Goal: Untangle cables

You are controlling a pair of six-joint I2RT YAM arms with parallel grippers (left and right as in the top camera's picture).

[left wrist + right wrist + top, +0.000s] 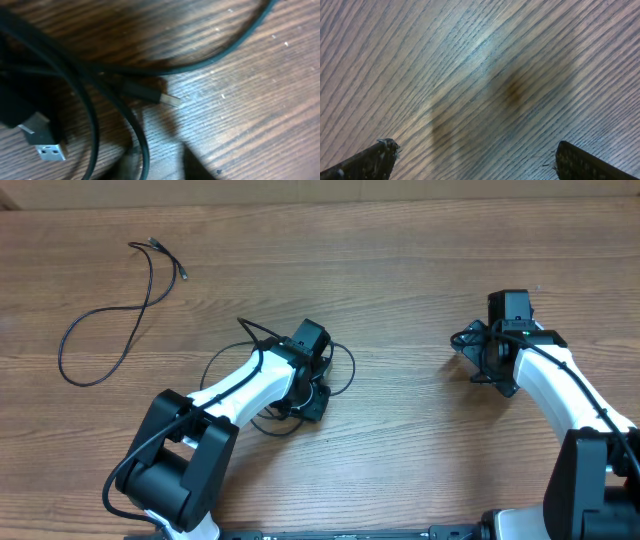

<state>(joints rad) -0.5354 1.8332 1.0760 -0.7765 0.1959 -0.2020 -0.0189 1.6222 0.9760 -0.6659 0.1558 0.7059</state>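
1 cable [140,308] lies free at the far left. The tangled bunch [90,110] under the left gripper [312,370] is not yet separated, and I cannot tell its grip. The right gripper [476,149] is spread wide and holds nothing.

Place: was likely a robotics lab.
Evidence: two white-and-black arms [240,385] stood at a wood-grain table [420,270].

We count two robot arms, the left arm [240,385] and the right arm [565,380], one wooden table [400,270], one loose cable [145,305] far left, one tangled bunch [348,365] near centre, its cords beyond our counting, three plug ends up close, one small silvery plug [170,101], two wide flat plugs [50,149].
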